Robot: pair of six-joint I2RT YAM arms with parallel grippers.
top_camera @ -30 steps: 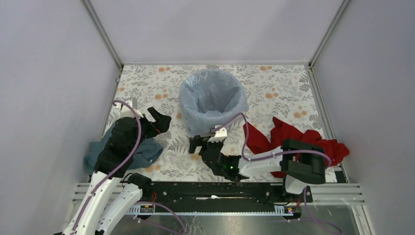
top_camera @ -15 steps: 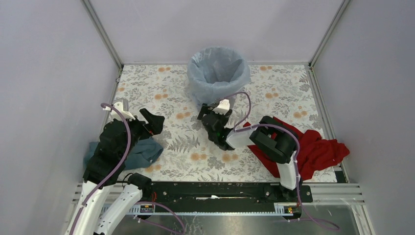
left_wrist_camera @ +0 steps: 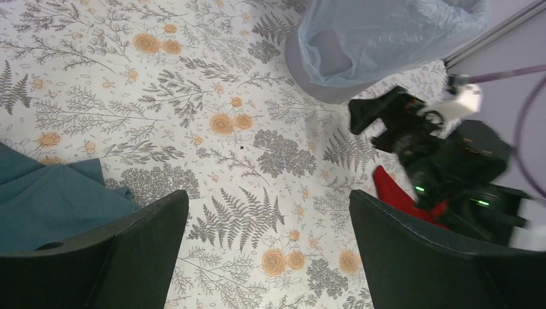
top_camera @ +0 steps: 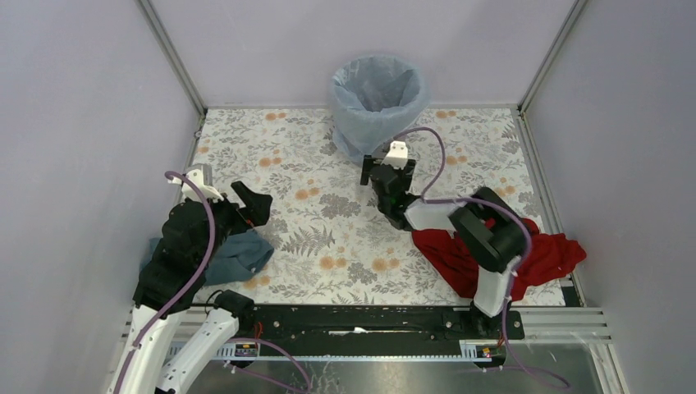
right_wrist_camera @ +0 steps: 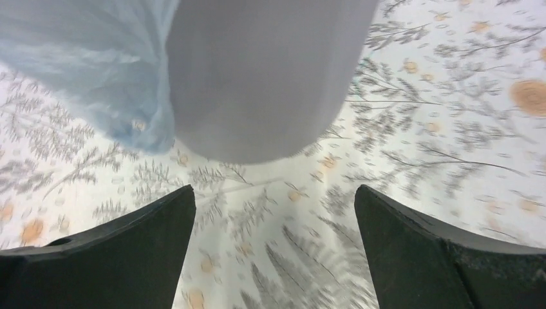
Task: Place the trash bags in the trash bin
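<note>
Left gripper (top_camera: 253, 199) hangs over the floral mat (top_camera: 328, 238) by the teal cloth (top_camera: 234, 256), fingers spread wide, nothing in them; parked clear of the work, I'd say. Red cloth (top_camera: 546, 253) lies bunched under the right arm, untouched. Right gripper (top_camera: 386, 164) sits low, aimed at the bin (right_wrist_camera: 270, 77) base, fingers apart and empty, bin just beyond the tips, not between them; probably set to nudge or steady it. Bin stands at the far edge of the mat. Bag (top_camera: 373, 86) is in the bin, mouth folded over the rim so it holds open, skirt hanging down outside; task looks about done. Top view shows the bag lining the inside and hides nearly all grey. Right wrist view shows the bare grey wall and the hem ending just above the mat. Left wrist view shows grey under the hem.
</note>
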